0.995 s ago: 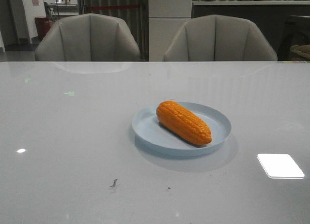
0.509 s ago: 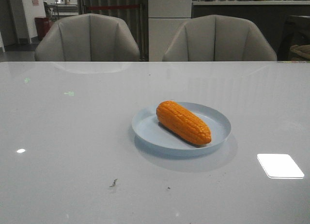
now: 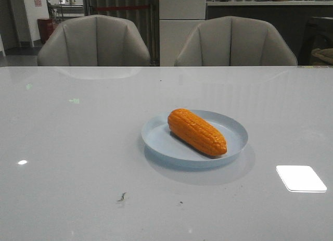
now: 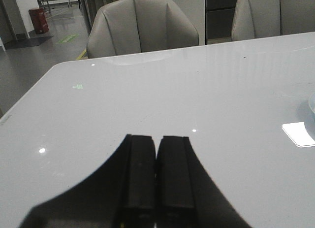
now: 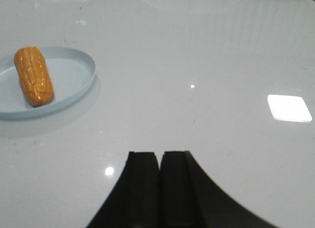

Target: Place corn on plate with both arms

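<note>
**Corn is lying on the plate, both arms standing off**

The bright orange, tapered corn cob (image 3: pixel 197 132) is lying inside the round, shallow, pale blue plate (image 3: pixel 237 145), resting diagonally across its floor with the blunt end toward the far rim and the tip toward the near one. That angle is letting the whole cob fit within the low raised rim, so nothing is hanging over the edge. The plate is sitting on the glossy pale grey bench (image 3: pixel 78 157), near its middle.

The black left gripper (image 4: pixel 157 174) is hovering over bare bench, jaws pressed together and holding nothing. The black right gripper (image 5: pixel 159 183) is likewise pinched closed and empty, well apart from the plate. Judging by this, the placing looks finished and the arms are clear of it, the left parked and the right still moving.
</note>
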Robot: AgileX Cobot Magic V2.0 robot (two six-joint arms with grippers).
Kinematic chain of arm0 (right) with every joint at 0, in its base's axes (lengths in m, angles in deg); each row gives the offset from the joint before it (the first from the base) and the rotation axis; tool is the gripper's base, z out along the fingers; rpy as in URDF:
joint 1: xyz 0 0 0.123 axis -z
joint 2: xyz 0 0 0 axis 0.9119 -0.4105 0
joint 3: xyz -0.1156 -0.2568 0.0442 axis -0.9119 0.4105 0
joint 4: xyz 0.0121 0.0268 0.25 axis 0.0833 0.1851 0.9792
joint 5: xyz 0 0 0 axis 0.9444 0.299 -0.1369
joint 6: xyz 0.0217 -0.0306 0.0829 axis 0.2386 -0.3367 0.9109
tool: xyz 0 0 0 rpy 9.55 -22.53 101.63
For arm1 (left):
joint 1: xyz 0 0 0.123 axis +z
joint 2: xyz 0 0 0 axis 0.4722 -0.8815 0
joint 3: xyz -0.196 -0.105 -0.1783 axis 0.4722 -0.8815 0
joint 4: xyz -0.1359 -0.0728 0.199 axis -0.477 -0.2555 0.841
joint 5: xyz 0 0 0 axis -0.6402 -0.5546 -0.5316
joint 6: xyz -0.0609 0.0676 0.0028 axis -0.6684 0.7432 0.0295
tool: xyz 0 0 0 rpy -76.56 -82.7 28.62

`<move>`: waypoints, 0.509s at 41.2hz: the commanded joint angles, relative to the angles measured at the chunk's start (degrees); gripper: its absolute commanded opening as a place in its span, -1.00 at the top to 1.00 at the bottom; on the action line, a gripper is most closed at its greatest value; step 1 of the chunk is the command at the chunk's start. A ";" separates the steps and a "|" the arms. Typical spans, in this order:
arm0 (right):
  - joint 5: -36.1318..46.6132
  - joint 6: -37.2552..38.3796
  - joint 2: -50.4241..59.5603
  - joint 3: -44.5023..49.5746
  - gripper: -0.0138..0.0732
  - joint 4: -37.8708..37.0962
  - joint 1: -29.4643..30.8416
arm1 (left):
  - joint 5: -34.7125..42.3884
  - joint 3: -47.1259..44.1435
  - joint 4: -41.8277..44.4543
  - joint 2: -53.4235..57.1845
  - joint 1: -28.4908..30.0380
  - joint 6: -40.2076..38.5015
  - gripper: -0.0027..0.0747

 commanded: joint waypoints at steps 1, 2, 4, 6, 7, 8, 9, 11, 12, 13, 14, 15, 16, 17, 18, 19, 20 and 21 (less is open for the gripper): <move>1.46 -0.46 1.21 -1.23 0.55 0.16 -0.07 | 4.70 -2.08 -0.42 1.02 -0.13 -0.41 0.69; 1.18 -0.46 1.21 -1.23 0.55 0.16 -0.07 | 4.70 -2.08 -0.42 1.02 -0.13 -0.41 0.69; 1.06 -0.46 1.21 -1.23 0.55 0.16 -0.07 | 4.70 -2.08 -0.42 1.02 -0.13 -0.41 0.69; 1.06 -0.46 1.21 -1.23 0.55 0.16 -0.07 | 4.70 -2.08 -0.42 1.02 -0.13 -0.41 0.69; 1.06 -0.46 1.21 -1.23 0.55 0.16 -0.07 | 4.70 -2.08 -0.42 1.02 -0.13 -0.41 0.69; 1.06 -0.46 1.21 -1.23 0.55 0.16 -0.07 | 4.70 -2.08 -0.42 1.02 -0.13 -0.41 0.69; 1.06 -0.46 1.21 -1.23 0.55 0.16 -0.07 | 4.70 -2.08 -0.42 1.02 -0.13 -0.41 0.69; 1.06 -0.46 1.21 -1.23 0.55 0.16 -0.07 | 4.70 -2.08 -0.42 1.02 -0.13 -0.41 0.69; 1.06 -0.46 1.21 -1.23 0.55 0.16 -0.07 | 4.70 -2.08 -0.42 1.02 -0.13 -0.41 0.69; 1.06 -0.46 1.21 -1.23 0.55 0.16 -0.07 | 4.70 -2.08 -0.42 1.02 -0.13 -0.41 0.69; 1.06 -0.46 1.21 -1.23 0.55 0.16 -0.07 | 4.70 -2.08 -0.42 1.02 -0.13 -0.41 0.69; 1.06 -0.46 1.21 -1.23 0.55 0.16 -0.07 | 4.70 -2.08 -0.42 1.02 -0.13 -0.41 0.69; 1.06 -0.46 1.21 -1.23 0.55 0.16 -0.07 | 4.70 -2.08 -0.42 1.02 -0.13 -0.41 0.69; 1.06 -0.46 1.21 -1.23 0.55 0.16 -0.07 | 4.70 -2.08 -0.42 1.02 -0.13 -0.41 0.69; 1.06 -0.46 1.21 -1.23 0.55 0.16 -0.07 | 4.70 -2.08 -0.42 1.02 -0.13 -0.41 0.69; 1.06 -0.46 1.21 -1.23 0.55 0.16 -0.07 | 4.70 -2.08 -0.42 1.02 -0.13 -0.41 0.69; 1.06 -0.46 1.21 -1.23 0.55 0.16 -0.07 | 4.70 -2.08 -0.42 1.02 -0.13 -0.41 0.69; 1.06 -0.46 1.21 -1.23 0.55 0.16 -0.07 | 4.70 -2.08 -0.42 1.02 -0.13 -0.41 0.69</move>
